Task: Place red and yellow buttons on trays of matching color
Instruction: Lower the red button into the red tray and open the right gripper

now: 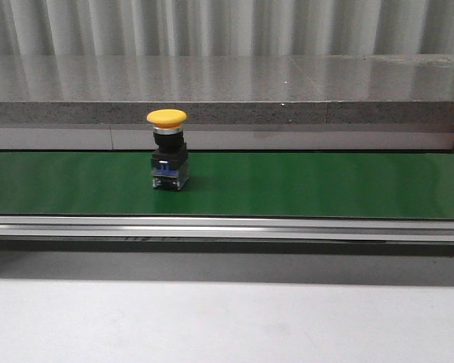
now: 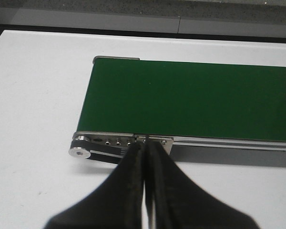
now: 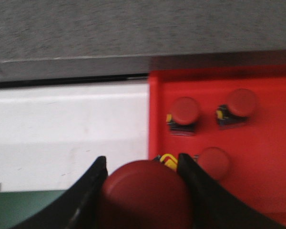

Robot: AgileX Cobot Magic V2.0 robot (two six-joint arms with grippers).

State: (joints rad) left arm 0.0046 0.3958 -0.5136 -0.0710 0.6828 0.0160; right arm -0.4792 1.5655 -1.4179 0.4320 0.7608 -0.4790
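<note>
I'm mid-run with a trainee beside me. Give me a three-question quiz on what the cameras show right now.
1. True or false: the yellow button stands upright on the green conveyor belt.
2. What is the right gripper holding?
A. a red button
B. a yellow button
C. nothing
3. How many red buttons already sit in the red tray in the right wrist view?

Key: 1 true. 2 A, the red button sits between its fingers. 3 three. The left gripper is shut and holds nothing.
</note>
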